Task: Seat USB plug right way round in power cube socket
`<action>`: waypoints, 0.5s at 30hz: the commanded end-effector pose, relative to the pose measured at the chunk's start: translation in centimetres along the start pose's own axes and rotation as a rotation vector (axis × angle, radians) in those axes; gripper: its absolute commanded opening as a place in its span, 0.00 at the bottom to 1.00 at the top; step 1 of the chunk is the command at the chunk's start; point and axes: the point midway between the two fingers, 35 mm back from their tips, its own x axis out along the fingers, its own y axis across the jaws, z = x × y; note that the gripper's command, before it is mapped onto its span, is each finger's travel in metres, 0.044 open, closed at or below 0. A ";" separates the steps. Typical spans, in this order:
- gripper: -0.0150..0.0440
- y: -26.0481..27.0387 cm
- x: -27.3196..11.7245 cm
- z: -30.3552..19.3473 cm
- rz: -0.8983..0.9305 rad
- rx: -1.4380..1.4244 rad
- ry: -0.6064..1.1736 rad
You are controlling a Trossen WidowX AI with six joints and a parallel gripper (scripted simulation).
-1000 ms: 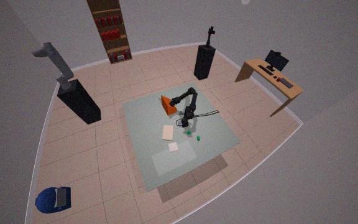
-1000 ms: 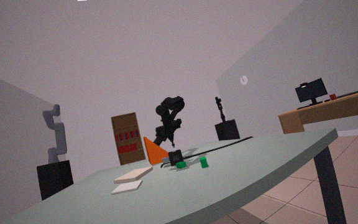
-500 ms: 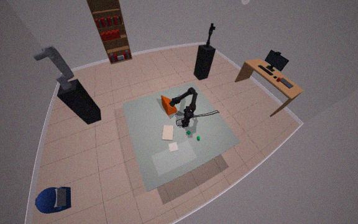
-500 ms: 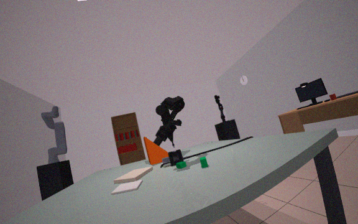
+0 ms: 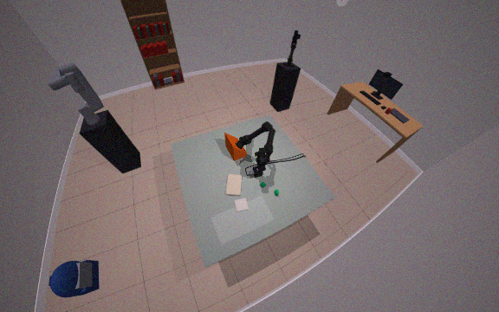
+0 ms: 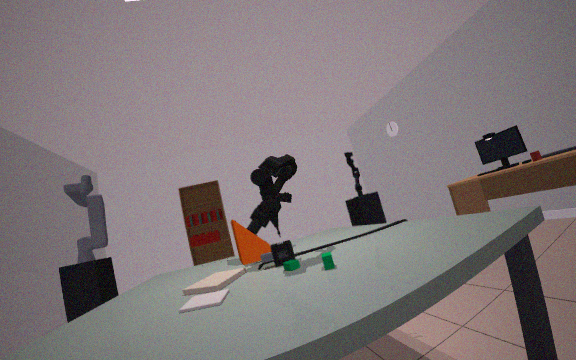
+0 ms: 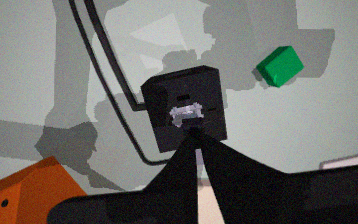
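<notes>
The black power cube [image 5: 255, 172] [image 6: 283, 253] [image 7: 210, 125] stands on the table, with small dark slots and a bright metallic patch at the socket on its top. My gripper [image 6: 279, 235] [image 7: 196, 141] points down just above the cube's top and is shut on the USB plug [image 7: 193, 123]. Only a small dark part of the plug shows at the fingertips, over the near edge of the metallic patch. Fingertips and shadow hide the rest. Whether the plug's metal end is in the socket or above it, and which way round it is, I cannot tell.
A grey block [image 5: 250, 172] [image 6: 267, 257] sits against the cube's side. Black cables [image 5: 284, 159] [image 7: 111, 65] loop around the cube. An orange wedge [image 5: 233, 147] [image 6: 249, 246] [image 7: 40, 190] stands nearby. Two green blocks [image 5: 262, 185] [image 6: 328, 260] [image 7: 282, 65] and two pale flat pieces [image 5: 234, 185] [image 6: 205, 301] lie around.
</notes>
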 end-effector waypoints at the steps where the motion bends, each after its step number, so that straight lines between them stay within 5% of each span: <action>1: 0.25 0.0 0.1 0.0 0.002 -0.004 0.000; 15: 0.25 0.0 0.2 -0.1 0.000 -0.012 0.000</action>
